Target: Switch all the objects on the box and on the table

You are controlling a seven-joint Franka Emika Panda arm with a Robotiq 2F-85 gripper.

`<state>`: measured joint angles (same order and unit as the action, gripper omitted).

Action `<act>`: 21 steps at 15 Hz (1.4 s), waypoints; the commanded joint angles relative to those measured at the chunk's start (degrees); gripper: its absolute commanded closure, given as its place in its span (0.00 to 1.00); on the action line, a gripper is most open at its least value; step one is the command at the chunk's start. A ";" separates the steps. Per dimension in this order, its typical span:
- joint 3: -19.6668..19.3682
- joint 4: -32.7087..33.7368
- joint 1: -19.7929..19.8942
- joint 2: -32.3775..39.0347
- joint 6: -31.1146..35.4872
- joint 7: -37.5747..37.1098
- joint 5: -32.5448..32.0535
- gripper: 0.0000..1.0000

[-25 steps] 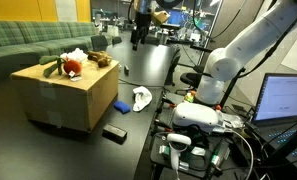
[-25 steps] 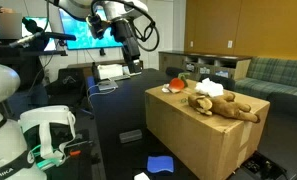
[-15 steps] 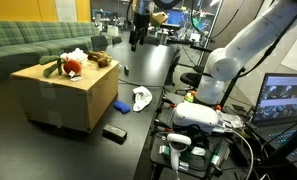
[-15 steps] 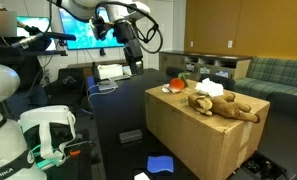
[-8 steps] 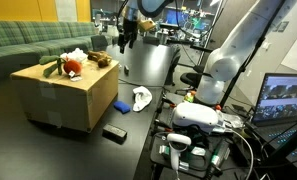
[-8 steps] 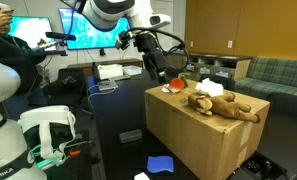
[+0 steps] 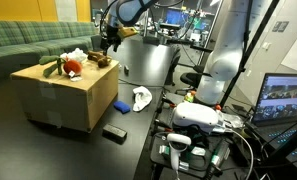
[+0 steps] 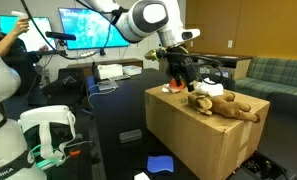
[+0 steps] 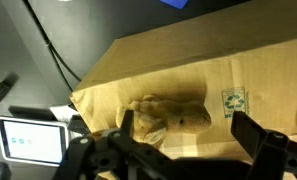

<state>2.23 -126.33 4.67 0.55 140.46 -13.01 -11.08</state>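
A cardboard box (image 7: pixel 63 95) stands on the dark table in both exterior views (image 8: pixel 203 135). On it lie a brown plush toy (image 8: pixel 220 104), a red object (image 8: pixel 174 88) and a white object (image 8: pixel 210 87). My gripper (image 8: pixel 180 73) hangs above the box top, open and empty. In the wrist view the plush toy (image 9: pixel 168 112) lies between the spread fingers (image 9: pixel 260 138). On the table lie a blue object (image 7: pixel 121 105), a white cloth (image 7: pixel 141 98) and a black block (image 7: pixel 114 133).
A green sofa (image 7: pixel 28 42) stands behind the box. My arm's white base (image 7: pixel 203 110) and a laptop (image 7: pixel 285 98) sit to one side. A person (image 8: pixel 0 35) stands by the monitors (image 8: pixel 88 28).
The arm has swung from above the table over to above the box top. The gripper stays open. The objects have not moved.
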 commanded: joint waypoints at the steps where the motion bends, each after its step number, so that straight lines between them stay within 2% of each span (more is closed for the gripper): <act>1: -1.53 9.22 -2.15 9.53 1.78 -4.86 -2.67 0.00; 5: -4.68 16.22 -5.01 16.93 2.03 -10.62 -6.84 0.00; 11: -10.17 24.59 -7.62 23.93 1.23 -13.53 -7.89 0.00; 19: -14.80 28.96 -8.48 28.61 0.02 -14.39 -8.19 0.00; 20: -14.85 29.13 -8.09 29.00 -0.43 -13.70 -7.56 0.16; 21: -14.64 29.15 -7.49 29.26 -0.78 -12.61 -6.70 0.26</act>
<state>-11.34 -100.33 -3.29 27.40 141.43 -26.26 -18.01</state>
